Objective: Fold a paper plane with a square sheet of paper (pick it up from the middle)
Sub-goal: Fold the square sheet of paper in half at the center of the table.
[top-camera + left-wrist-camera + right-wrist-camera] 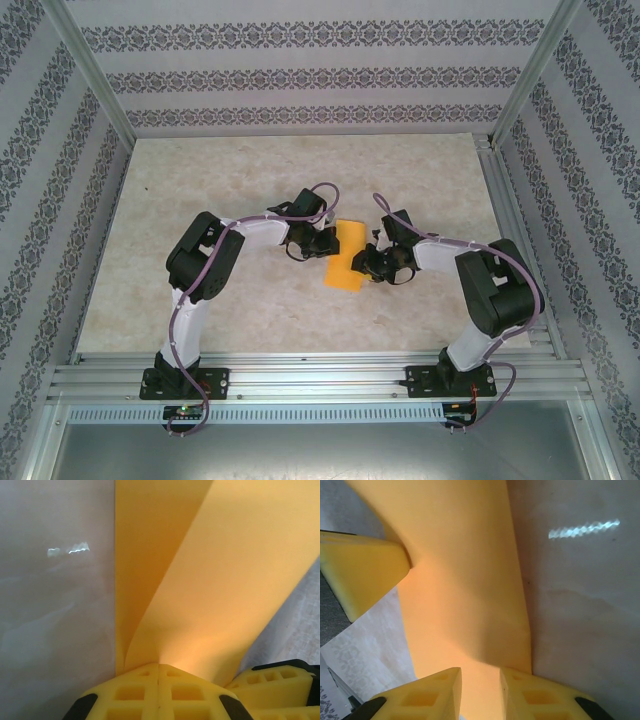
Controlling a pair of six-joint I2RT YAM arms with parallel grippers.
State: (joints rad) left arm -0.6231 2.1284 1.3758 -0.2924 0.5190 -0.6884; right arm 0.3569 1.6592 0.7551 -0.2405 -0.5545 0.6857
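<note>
The orange-yellow sheet of paper (348, 255) lies as a narrow rectangle on the table between the two arms. In the left wrist view the sheet of paper (220, 570) shows two layers that meet at my left gripper (159, 666), which is shut on its edge; the upper layer curves upward. My left gripper (322, 243) is at the sheet's left side. My right gripper (372, 262) is at its right side. In the right wrist view the right gripper (481, 672) has its jaws a little apart over the paper (460, 570), with the sheet showing through the gap.
The beige marbled tabletop (250, 180) stretches bare around the paper. Patterned walls and a metal frame (300, 365) close in the workspace. The other arm's yellow finger (365, 575) touches the sheet's far side in the right wrist view.
</note>
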